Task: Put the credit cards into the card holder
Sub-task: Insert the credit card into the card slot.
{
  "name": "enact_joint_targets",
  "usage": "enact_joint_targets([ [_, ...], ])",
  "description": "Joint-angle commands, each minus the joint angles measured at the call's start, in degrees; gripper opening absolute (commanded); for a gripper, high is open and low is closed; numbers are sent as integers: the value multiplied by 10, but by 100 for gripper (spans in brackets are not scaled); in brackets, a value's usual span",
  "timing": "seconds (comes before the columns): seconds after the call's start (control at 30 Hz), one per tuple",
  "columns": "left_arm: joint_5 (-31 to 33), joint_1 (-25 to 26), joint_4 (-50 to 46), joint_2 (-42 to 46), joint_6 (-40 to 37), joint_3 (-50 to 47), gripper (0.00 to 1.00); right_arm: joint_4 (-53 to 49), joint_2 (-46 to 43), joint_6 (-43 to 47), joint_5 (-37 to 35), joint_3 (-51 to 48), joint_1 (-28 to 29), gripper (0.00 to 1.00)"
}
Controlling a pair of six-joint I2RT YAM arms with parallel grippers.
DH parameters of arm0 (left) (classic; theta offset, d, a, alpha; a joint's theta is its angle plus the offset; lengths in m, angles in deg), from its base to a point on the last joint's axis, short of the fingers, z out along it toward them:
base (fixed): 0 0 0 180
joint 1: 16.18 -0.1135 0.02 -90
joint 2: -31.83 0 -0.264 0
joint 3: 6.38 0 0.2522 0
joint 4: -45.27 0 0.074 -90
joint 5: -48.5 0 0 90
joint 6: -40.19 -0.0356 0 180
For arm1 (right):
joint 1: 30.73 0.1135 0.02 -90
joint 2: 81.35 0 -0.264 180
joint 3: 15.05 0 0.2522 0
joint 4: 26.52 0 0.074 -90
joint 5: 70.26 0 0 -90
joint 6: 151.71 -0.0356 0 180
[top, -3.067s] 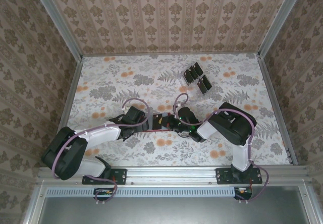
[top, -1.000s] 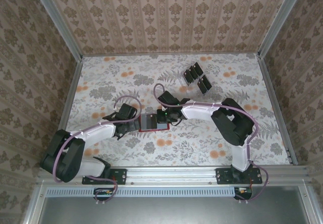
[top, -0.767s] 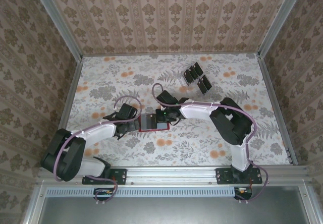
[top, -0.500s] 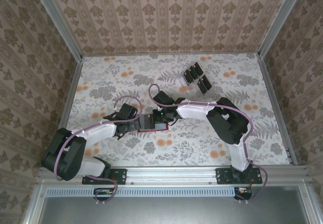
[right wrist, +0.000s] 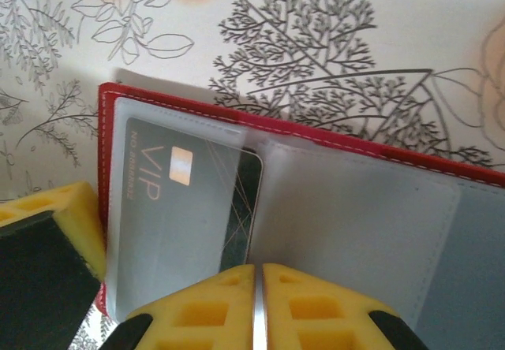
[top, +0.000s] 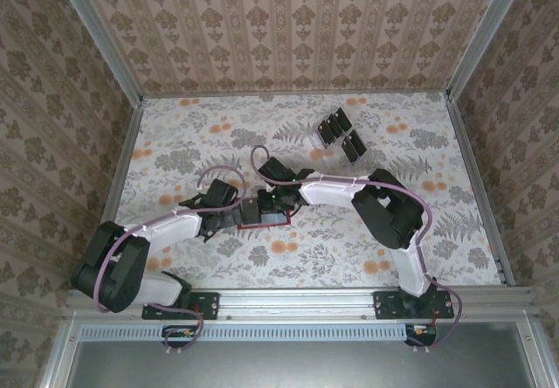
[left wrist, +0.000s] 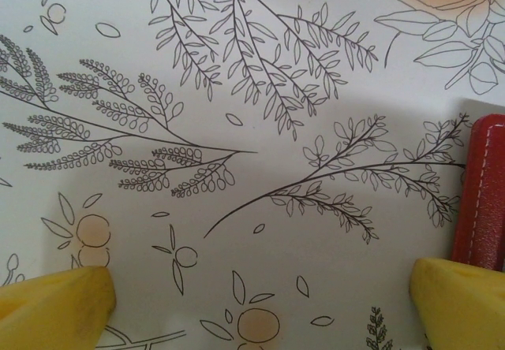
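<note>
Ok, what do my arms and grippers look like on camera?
The left arm and right arm have white link shells, black joints and looping mauve cables. The left gripper and right gripper have blocky yellow fingers; the right's show square recesses.

Bright, even diffuse light, soft shadows on the table, wrist views crisp, yellow fingers slightly blurred

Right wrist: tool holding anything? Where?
Cannot tell. The right tool is shut at the edge of the credit card in the card holder; no grip shows.
</note>
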Motion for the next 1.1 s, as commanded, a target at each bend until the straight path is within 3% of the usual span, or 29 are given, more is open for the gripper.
enact_joint_targets([
  [0.0,-44,1,50,-35,1,-18,100,-10,19,-6,22,21,14,13],
  [0.3,-45,5,49,-34,2,-17,100,-10,19,-4,29,25,19,14],
  [0.57,-39,1,18,8,-1,-12,100,27,-65,-10,1,-68,-4,41],
  [1.07,-43,-12,-11,61,-14,-8,100,67,-120,-28,5,-168,-16,41],
])
